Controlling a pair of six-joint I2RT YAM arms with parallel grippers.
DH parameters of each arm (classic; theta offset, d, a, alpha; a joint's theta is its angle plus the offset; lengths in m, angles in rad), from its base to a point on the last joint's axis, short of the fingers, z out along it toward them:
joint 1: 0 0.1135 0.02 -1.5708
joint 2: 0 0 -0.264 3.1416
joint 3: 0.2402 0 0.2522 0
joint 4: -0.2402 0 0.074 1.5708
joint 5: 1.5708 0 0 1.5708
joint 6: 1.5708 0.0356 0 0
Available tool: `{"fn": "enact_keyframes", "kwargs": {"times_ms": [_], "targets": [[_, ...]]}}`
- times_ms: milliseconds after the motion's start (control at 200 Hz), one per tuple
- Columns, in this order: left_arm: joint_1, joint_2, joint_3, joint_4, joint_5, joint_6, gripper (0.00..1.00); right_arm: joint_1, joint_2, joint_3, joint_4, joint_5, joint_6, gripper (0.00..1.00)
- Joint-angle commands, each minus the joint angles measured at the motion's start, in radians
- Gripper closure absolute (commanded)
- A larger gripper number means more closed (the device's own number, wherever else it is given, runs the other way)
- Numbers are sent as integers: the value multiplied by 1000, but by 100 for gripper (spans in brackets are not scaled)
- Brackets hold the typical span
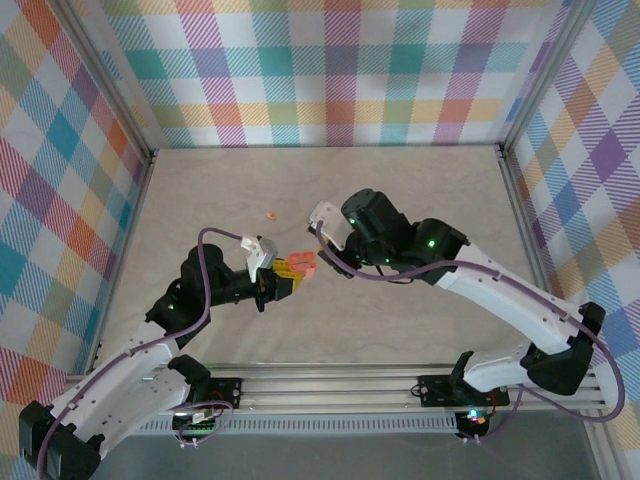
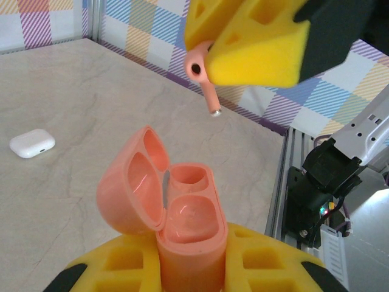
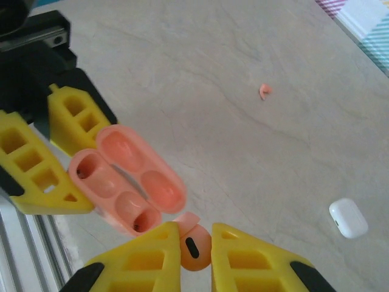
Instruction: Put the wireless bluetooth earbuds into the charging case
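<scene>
Left jaws clamp the open case (image 2: 188,243), sockets facing the right jaws, which clamp a pink earbud (image 2: 203,85) stem-first for seating.

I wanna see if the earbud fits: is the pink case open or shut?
Open. The pink case has its lid swung back and both wells bare; the right gripper holds a pink earbud close by.

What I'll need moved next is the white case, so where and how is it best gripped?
The white case lies flat and closed on the table, a low rounded pebble. So probably come from straight above, with the jaws closing across its narrow width: the long sides look like the straightest faces, while the ends curve away.
</scene>
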Motion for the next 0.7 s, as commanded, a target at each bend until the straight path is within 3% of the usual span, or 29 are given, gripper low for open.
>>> {"fn": "enact_keyframes", "kwargs": {"times_ms": [0, 695], "targets": [[11, -20, -8, 35, 26, 25, 97, 17, 20, 20, 24, -2, -74, 85], [11, -42, -20, 36, 22, 15, 97, 49, 28, -16, 69, -29, -144, 85]]}}
